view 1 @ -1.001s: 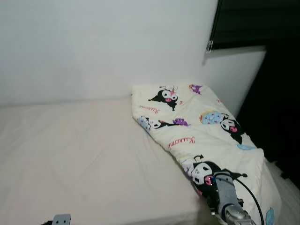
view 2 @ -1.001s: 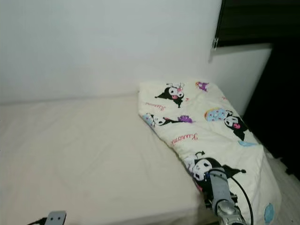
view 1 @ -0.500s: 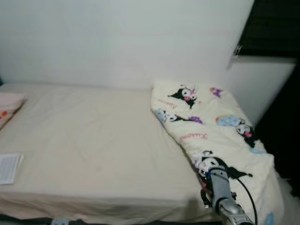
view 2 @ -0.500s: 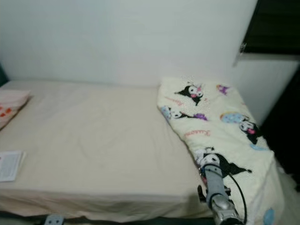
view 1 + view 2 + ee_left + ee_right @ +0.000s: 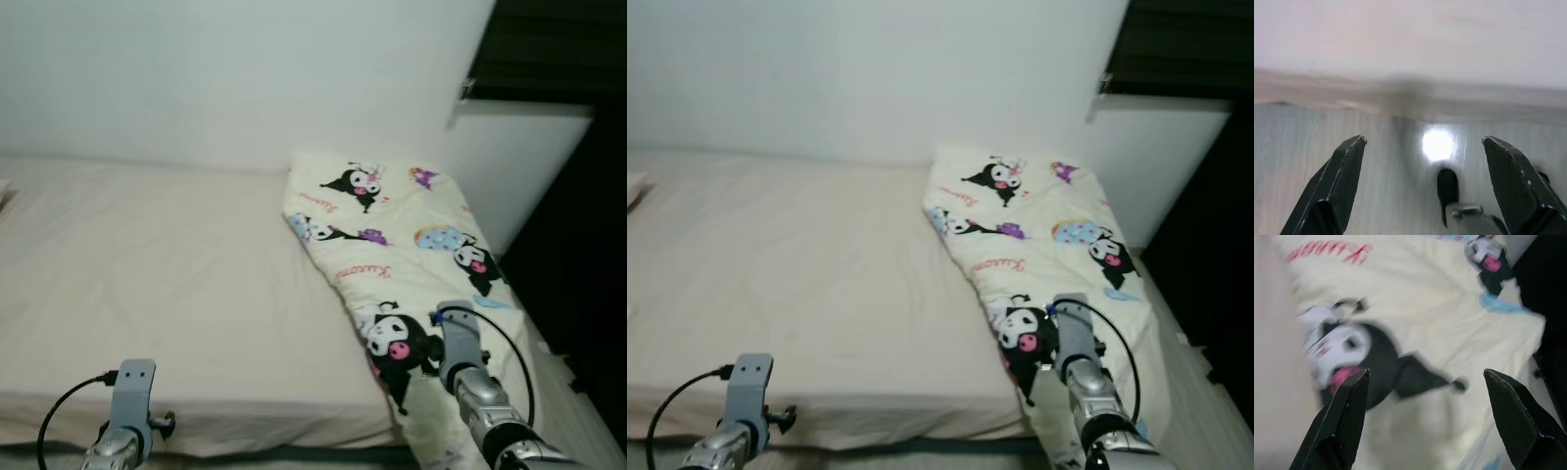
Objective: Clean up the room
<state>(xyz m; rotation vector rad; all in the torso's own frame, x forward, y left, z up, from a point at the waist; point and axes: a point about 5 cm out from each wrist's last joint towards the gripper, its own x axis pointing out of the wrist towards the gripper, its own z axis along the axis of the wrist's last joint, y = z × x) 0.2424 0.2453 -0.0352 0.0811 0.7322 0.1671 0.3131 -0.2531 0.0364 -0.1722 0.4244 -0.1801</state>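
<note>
Blanket (image 5: pixel 411 264) lies lengthwise from wall to bed (image 5: pixel 167 294) edge; both grippers' jaws spread wide

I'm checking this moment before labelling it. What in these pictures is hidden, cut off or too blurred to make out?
- Blanket: its lower end runs behind the right arm and out of the head views.
- Bed: the left end is cut off by the frame edge.
- Dark area right of the bed: too dark to read.
- Cartoon print: blurred in the right wrist view.
- Floor under the left gripper: blurred, with glare.
</note>
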